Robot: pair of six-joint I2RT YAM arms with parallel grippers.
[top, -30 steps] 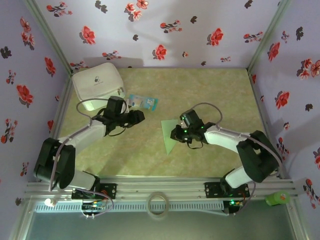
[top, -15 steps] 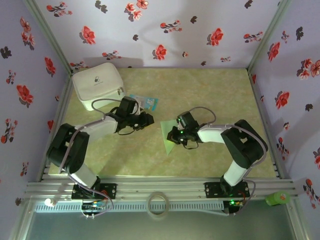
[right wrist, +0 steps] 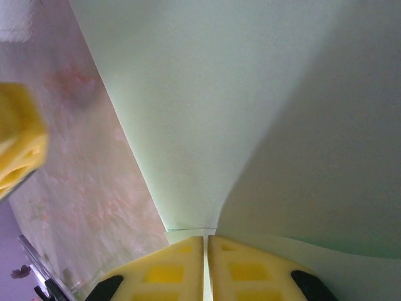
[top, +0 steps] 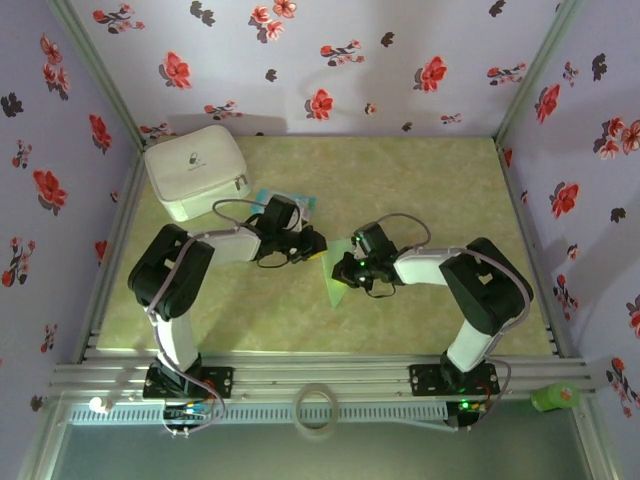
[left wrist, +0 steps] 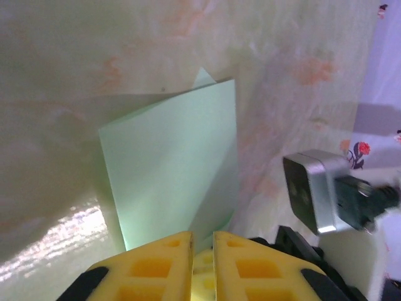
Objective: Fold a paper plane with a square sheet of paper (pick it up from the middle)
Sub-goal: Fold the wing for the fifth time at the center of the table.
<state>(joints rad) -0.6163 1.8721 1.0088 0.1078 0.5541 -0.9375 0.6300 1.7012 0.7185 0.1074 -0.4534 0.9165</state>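
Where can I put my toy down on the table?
Bare table lies far right, between the back wall and the right arm, and along the near edge between both arms. It's crowded in the middle, where left gripper, right gripper and green paper meet, and by the white pouch.

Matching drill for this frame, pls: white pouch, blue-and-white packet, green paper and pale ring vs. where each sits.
Things:
1. white pouch
2. blue-and-white packet
3. green paper
4. pale ring

Places:
A. middle of the table
B. far left corner of the table
C. near edge, off the table
D. just right of the pouch

Pairs: 1-B, 2-D, 3-A, 4-C
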